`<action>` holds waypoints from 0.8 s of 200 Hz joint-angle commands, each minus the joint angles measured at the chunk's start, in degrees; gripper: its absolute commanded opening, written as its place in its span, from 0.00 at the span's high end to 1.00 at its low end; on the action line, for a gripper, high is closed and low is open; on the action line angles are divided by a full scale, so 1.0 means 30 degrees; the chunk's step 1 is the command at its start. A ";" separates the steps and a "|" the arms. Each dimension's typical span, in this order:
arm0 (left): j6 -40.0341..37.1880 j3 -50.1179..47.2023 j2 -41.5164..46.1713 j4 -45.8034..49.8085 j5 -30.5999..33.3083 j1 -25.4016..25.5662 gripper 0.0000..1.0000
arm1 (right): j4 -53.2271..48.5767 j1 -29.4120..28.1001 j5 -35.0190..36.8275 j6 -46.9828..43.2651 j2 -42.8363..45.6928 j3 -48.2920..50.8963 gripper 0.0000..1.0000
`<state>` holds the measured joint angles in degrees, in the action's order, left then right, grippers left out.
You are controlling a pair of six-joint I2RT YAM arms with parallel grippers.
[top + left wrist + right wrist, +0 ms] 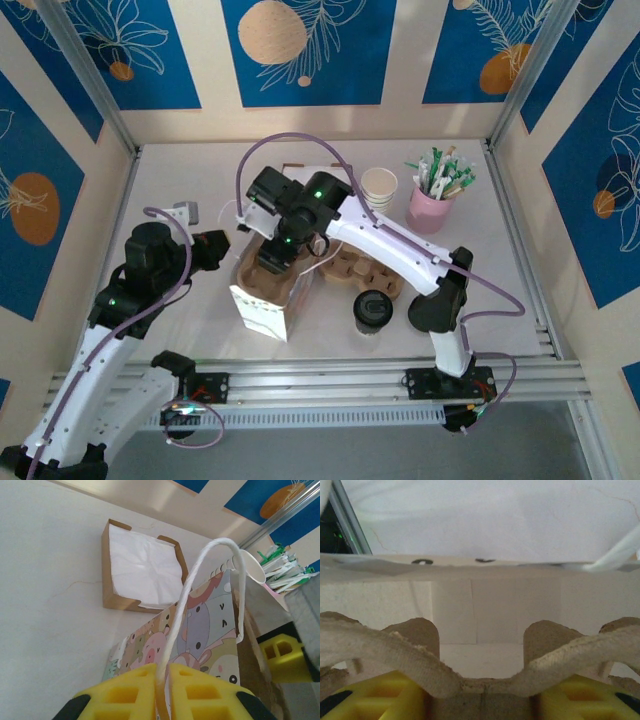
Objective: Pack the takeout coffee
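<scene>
The takeout coffee (372,310), a cream cup with a black lid, stands on the table right of the paper bag (262,300). My left gripper (165,682) is shut on the bag's white cord handle (192,580), just left of the bag (205,630). My right gripper (482,702) reaches down into the open bag and is shut on the middle ridge of a brown pulp cup carrier (395,652). The bag's pale inner wall (495,610) lies behind the carrier. From above, the right gripper (274,256) sits over the bag's mouth and the left gripper (216,246) is beside it.
A second pulp carrier (362,268) lies right of the bag, just behind the coffee. A stack of lidless cream cups (380,186) and a pink cup of stirrers (432,205) stand at the back right. A cardboard napkin tray (107,570) sits behind the bag.
</scene>
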<state>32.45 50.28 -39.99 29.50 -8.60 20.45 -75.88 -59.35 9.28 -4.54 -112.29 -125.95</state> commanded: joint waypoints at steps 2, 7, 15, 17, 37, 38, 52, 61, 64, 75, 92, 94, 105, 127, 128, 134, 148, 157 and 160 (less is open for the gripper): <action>-0.0299 0.0019 0.0039 -0.0303 -0.0123 0.0098 0.86 | -0.0715 -0.0310 0.0626 -0.0517 -0.0303 0.0235 0.50; -0.0283 0.0026 0.0029 -0.0310 -0.0121 0.0098 0.86 | -0.0792 -0.0321 0.0709 -0.0515 -0.0374 0.0229 0.50; -0.0276 0.0054 0.0029 -0.0310 -0.0164 0.0099 0.86 | -0.0886 -0.0371 0.0776 -0.0539 -0.0427 0.0194 0.50; -0.0271 0.0055 0.0028 -0.0310 -0.0176 0.0098 0.86 | -0.0911 -0.0379 0.0819 -0.0539 -0.0459 0.0203 0.50; -0.0168 0.0114 0.0028 -0.0387 -0.0230 0.0098 0.87 | -0.1009 -0.0540 0.1163 -0.0569 -0.0618 0.0111 0.50; -0.0160 0.0129 0.0028 -0.0393 -0.0234 0.0098 0.87 | -0.1013 -0.0529 0.1174 -0.0568 -0.0637 0.0100 0.50; -0.0050 0.0144 0.0057 -0.0422 -0.0267 0.0121 0.87 | -0.1082 -0.0649 0.1311 -0.0577 -0.0792 0.0019 0.50; 0.0072 0.0115 0.0058 -0.0471 -0.0268 0.0099 0.87 | -0.1046 -0.0671 0.1379 -0.0559 -0.0853 0.0031 0.50; 0.0104 0.0114 0.0058 -0.0477 -0.0268 0.0098 0.87 | -0.1020 -0.0673 0.1414 -0.0542 -0.0860 0.0030 0.50; 0.0239 0.0085 0.0085 -0.0595 -0.0311 0.0099 0.87 | -0.0932 -0.0695 0.1423 -0.0494 -0.0919 0.0146 0.50; 0.0361 0.0086 0.0058 -0.0719 -0.0522 0.0099 0.87 | -0.0577 -0.0697 0.1265 -0.0318 -0.0994 0.0341 0.49; 0.0365 0.0063 0.0058 -0.0742 -0.0529 0.0098 0.87 | -0.0518 -0.0695 0.1241 -0.0286 -0.0982 0.0386 0.49; 0.0431 0.0030 0.0029 -0.0764 -0.0560 0.0098 0.87 | -0.0222 -0.0745 0.0999 -0.0148 -0.1007 0.0554 0.49; 0.0553 -0.0090 -0.0001 -0.0909 -0.0676 0.0099 0.87 | 0.0334 -0.0743 0.0723 0.0217 -0.1123 0.0817 0.47; 0.0552 -0.0120 -0.0001 -0.0917 -0.0677 0.0099 0.87 | 0.0333 -0.0734 0.0720 0.0220 -0.1138 0.0819 0.47; 0.0621 -0.0142 -0.0001 -0.0940 -0.0694 0.0099 0.87 | 0.0382 -0.0738 0.0716 0.0308 -0.1179 0.0895 0.47; 0.0688 -0.0177 0.0032 -0.0955 -0.0707 0.0121 0.87 | 0.0390 -0.0781 0.0791 0.0401 -0.1294 0.1022 0.46; 0.0698 -0.0179 0.0028 -0.0982 -0.0707 0.0098 0.87 | 0.0390 -0.0779 0.0836 0.0471 -0.1365 0.1136 0.46; 0.0705 -0.0179 0.0050 -0.0980 -0.0707 0.0098 0.87 | 0.0390 -0.0782 0.0830 0.0484 -0.1360 0.1183 0.46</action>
<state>33.78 50.28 -39.99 28.40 -9.45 20.45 -75.02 -61.14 13.08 -4.40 -115.24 -123.50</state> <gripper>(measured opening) 0.134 0.535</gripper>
